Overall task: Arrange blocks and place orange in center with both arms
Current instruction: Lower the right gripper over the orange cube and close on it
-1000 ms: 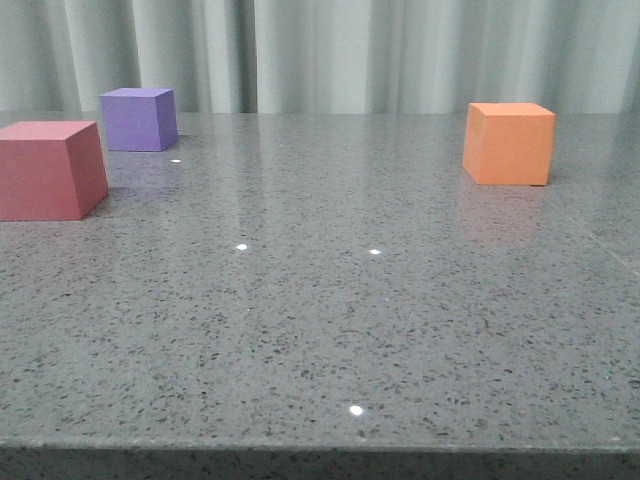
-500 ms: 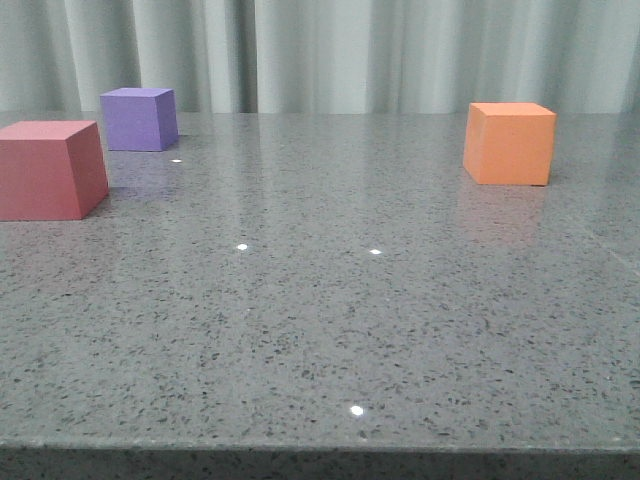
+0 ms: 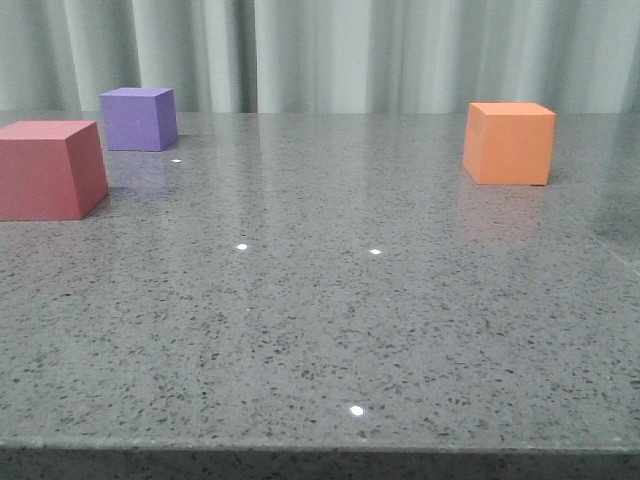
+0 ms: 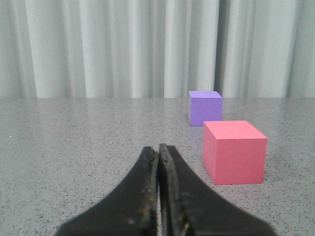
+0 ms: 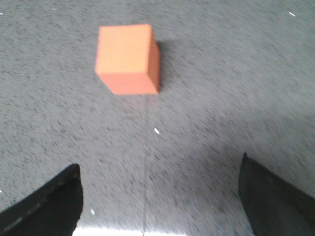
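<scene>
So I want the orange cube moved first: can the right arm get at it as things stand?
Probably yes. The right end effector is open above bare table, the orange cube stands alone ahead of it, and nothing lies between them.

Lab/test setup: bare speckled grey table (image 3: 320, 330), plain pale curtain backdrop (image 3: 320, 50), foam cubes only.

Left pincer (image 4: 158, 196): two matte black fingers (image 4: 138, 196), broad at the base and narrowing to thin tips, inner edges flecked with pale scuffs. Right pincer (image 5: 160, 196): black too, only two dark, slightly blurred fingers (image 5: 49, 204) showing.
</scene>
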`<control>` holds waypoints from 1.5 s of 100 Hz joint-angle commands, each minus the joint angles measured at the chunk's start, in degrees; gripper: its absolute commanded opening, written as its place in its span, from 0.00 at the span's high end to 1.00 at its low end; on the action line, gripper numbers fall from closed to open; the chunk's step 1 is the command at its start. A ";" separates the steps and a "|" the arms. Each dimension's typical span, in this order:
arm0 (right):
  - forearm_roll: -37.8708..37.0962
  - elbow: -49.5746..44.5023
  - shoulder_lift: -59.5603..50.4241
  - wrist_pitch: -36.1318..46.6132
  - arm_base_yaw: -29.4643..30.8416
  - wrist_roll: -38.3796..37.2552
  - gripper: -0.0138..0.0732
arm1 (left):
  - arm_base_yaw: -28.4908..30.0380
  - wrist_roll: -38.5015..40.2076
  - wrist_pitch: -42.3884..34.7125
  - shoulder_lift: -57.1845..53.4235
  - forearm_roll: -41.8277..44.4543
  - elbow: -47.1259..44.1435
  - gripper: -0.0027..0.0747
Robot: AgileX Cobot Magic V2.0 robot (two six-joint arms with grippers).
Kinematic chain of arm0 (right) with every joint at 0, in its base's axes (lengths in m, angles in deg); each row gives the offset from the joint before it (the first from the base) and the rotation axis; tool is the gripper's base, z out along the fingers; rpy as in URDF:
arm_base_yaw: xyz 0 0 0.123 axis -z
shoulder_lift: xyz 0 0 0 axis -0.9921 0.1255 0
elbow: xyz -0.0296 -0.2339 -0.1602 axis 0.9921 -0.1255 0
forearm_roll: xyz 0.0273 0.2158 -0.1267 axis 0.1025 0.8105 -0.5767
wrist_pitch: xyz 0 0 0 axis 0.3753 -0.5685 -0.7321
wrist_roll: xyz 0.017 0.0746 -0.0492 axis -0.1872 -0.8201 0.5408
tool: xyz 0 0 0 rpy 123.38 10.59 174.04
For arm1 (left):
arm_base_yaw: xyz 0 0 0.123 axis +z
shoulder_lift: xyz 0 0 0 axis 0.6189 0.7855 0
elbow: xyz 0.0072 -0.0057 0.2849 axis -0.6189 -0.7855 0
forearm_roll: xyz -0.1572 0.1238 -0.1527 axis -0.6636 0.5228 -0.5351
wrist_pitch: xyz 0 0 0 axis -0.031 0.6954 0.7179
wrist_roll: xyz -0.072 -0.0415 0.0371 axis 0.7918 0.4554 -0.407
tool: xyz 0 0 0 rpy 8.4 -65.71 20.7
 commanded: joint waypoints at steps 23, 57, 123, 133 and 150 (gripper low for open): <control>-2.60 14.41 15.73 4.79 -3.95 0.86 0.11 | 0.16 0.15 -4.70 -2.12 0.01 -2.56 0.99; -4.52 22.97 27.63 5.13 -5.28 0.86 0.11 | 0.16 0.15 -4.70 -2.12 0.01 -2.56 0.99; -6.04 24.01 32.77 8.73 -5.15 0.80 0.11 | 0.16 0.15 -4.70 -2.12 0.01 -2.56 0.99; -6.04 24.01 33.50 8.48 -5.08 0.80 0.11 | 0.16 0.15 -4.70 -2.12 0.01 -2.56 0.99; -6.04 24.01 35.25 8.19 -5.08 0.80 0.11 | 0.16 0.15 -4.70 -2.12 0.01 -2.56 0.99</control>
